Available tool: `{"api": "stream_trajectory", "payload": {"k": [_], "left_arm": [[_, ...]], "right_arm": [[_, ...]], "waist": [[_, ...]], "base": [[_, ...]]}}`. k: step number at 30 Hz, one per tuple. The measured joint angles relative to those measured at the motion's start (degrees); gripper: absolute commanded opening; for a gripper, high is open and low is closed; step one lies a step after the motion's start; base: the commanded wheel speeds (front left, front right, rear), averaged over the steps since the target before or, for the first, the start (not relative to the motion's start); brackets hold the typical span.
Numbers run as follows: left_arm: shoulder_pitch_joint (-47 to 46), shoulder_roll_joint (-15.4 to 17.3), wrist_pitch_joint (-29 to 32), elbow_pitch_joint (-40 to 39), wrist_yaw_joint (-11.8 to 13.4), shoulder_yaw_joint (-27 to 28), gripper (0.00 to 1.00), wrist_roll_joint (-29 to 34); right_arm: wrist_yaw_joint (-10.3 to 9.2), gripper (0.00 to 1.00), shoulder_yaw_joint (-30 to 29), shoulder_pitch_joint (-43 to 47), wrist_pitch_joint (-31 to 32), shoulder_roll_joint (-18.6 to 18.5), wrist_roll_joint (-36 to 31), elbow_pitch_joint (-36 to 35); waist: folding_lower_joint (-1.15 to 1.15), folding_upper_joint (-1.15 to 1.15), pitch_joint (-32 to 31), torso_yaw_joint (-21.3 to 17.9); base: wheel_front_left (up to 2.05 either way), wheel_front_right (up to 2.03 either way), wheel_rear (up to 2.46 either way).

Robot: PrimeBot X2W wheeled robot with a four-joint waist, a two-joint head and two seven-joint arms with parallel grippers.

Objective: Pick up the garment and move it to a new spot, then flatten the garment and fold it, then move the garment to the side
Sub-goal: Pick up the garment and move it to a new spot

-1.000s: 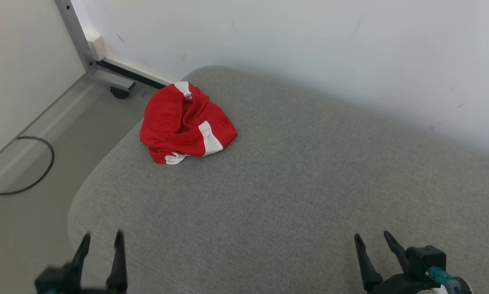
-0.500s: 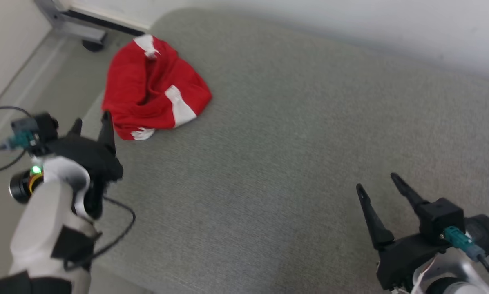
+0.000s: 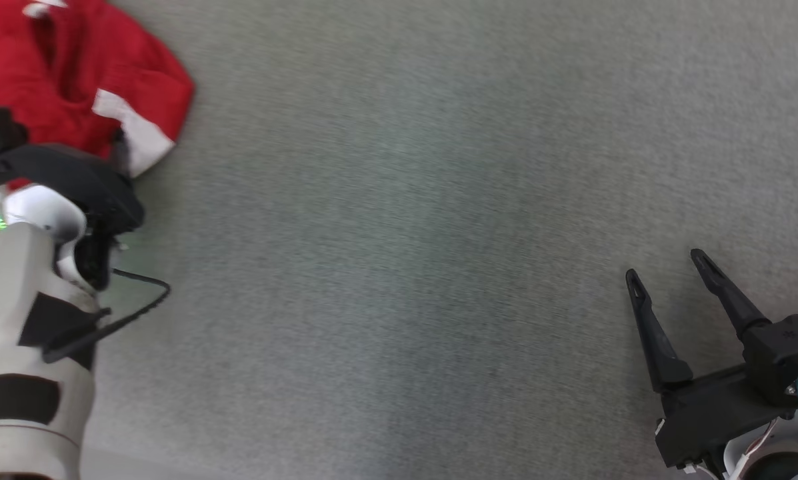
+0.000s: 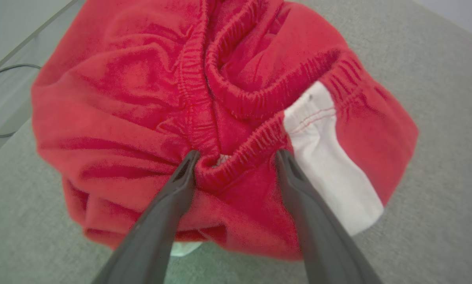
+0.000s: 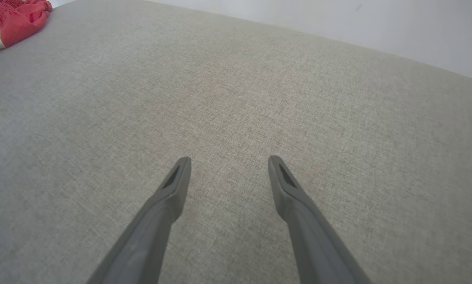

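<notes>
Reaching left hand (image 4: 236, 154): your left hand has its fingers spread wide with nothing between them. In its wrist view the two tips sit on either side of a bunched ridge of the garment's waistband (image 4: 236, 102). I cannot tell whether they are touching the cloth.
Garment (image 3: 52, 67): red with a white side stripe (image 4: 330, 157), it lies crumpled in a heap at the far left of the grey cushion (image 3: 399, 267), close to that edge. In the head view your left forearm covers part of it.
Why that approach: the elastic is the thickest and firmest fold in the heap. Straddling it with a wide opening probably gives you the surest pinch.
Step in hand: I judge this to be the first pick-up. The hand has not yet closed and the garment has not yet been lifted.
Middle of the cushion: a broad bare stretch lies between your two hands. It looks like the natural new spot for laying the garment flat.
Right hand (image 3: 665, 265): its fingers are apart and empty, and it hovers over bare cushion at the lower right, well apart from the garment. It is likely parked there so it is ready to take a corner for flattening.
Watch for: if you pinch a single layer, the rest of the heap may trail and twist as you lift.
</notes>
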Motion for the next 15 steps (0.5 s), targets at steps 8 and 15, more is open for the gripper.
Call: {"api": "stream_trajectory", "payload": {"k": [8,15], "left_arm": [[-2.51,3.01,-1.59,3.24,1.96,0.52,0.0,-0.19],[-2.73,5.13,-3.93,3.04,0.1,-0.96,0.0,0.9]], "right_arm": [[0.0,1.0,1.24,-0.79,-1.52,1.16,0.12,1.76],[0.0,1.0,2.5,-2.84,-4.02,2.5,1.57,5.57]], "waist": [[-0.02,-0.02,2.58,-4.81],[-0.02,-0.01,-0.04,-6.21]], "base": [[0.0,0.0,0.0],[0.0,0.0,0.0]]}}
